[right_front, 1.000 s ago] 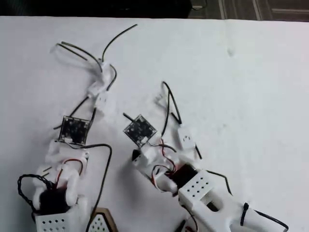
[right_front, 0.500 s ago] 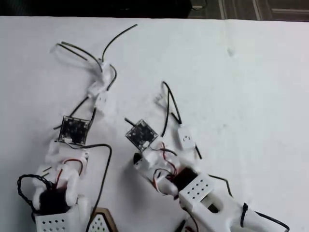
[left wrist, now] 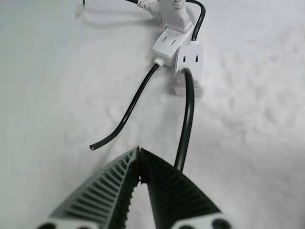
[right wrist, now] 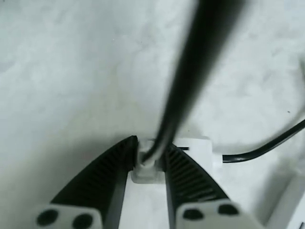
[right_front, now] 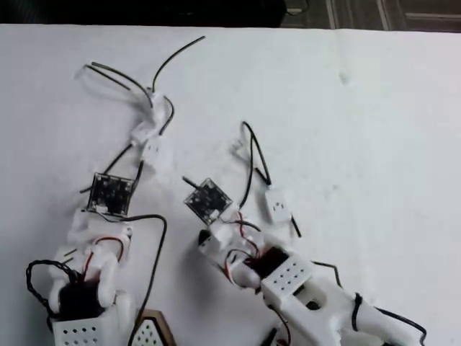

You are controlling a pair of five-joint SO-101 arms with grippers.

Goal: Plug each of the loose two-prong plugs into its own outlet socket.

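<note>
The right gripper (right wrist: 150, 147) has slid a little sideways, squeezing a white plug (right wrist: 144, 174) between its jaws. I think it is lining up to plug in. The left gripper (left wrist: 139, 153) stays closed, empty, with a socket (left wrist: 190, 67) ahead.

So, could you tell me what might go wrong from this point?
The right pincer grips the white plug close by its black cord, so the plug may twist on insertion. That cord also crosses the right wrist view, which could hide what lies ahead. The left pincer lies beside another black cable and might snag it.
</note>
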